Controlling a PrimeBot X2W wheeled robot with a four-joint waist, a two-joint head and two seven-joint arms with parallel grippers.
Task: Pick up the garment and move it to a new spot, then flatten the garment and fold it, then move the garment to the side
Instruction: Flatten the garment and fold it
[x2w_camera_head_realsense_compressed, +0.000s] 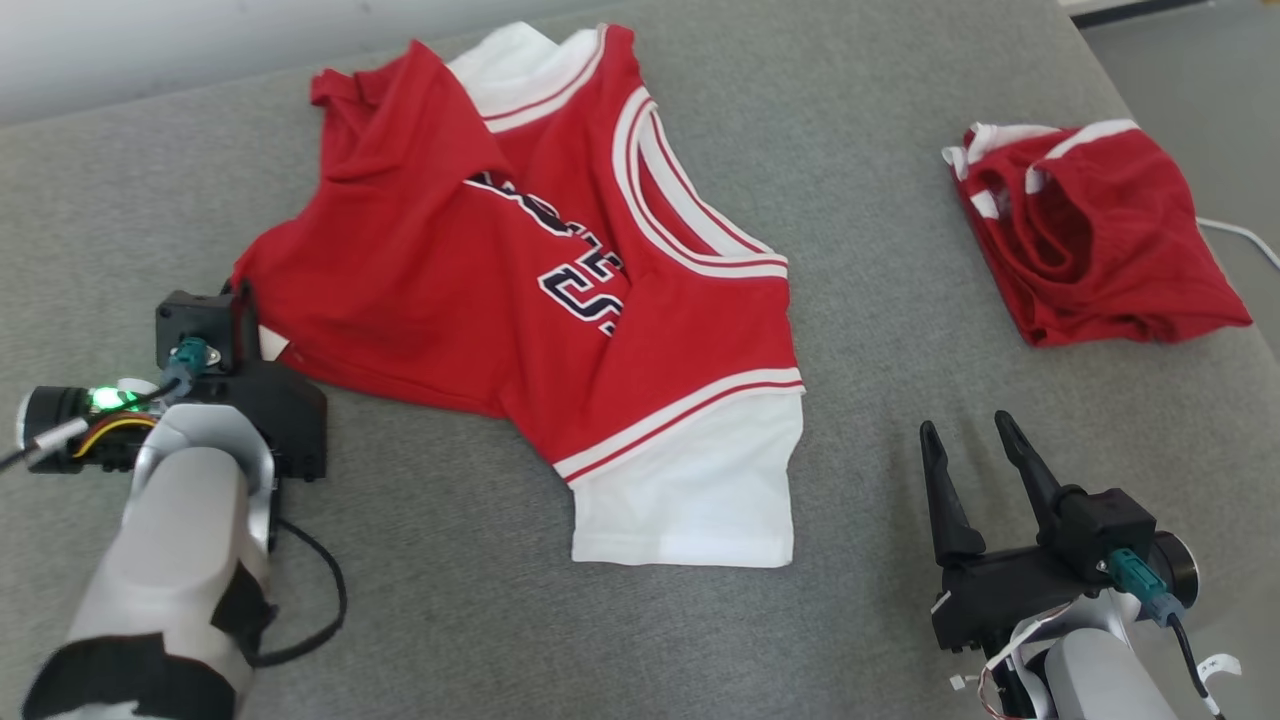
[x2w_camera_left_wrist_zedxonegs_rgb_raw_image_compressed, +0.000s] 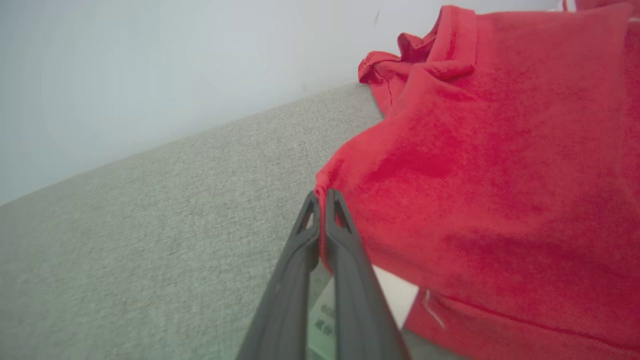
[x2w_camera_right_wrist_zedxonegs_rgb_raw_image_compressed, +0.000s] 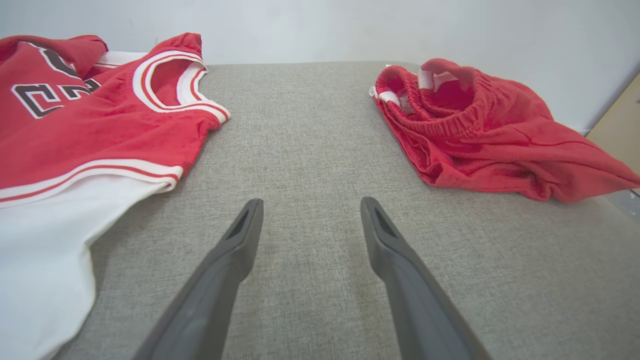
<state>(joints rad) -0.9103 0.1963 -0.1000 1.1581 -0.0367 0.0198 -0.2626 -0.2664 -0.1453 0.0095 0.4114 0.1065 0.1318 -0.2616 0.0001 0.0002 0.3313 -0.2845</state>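
Note:
The garment is a red jersey with white sleeves, dark lettering and white-striped trim, lying crumpled across the middle of the grey surface. My left gripper sits at its left edge. In the left wrist view the gripper is shut on a pinch of the garment's red hem, with a white label showing below the fingers. My right gripper rests at the lower right, open and holding nothing. It points at bare fabric between the garment and a second red piece.
Folded red shorts with white trim lie at the far right, also seen as the shorts in the right wrist view. The grey padded surface ends at a pale wall behind. A white cable runs off the right edge.

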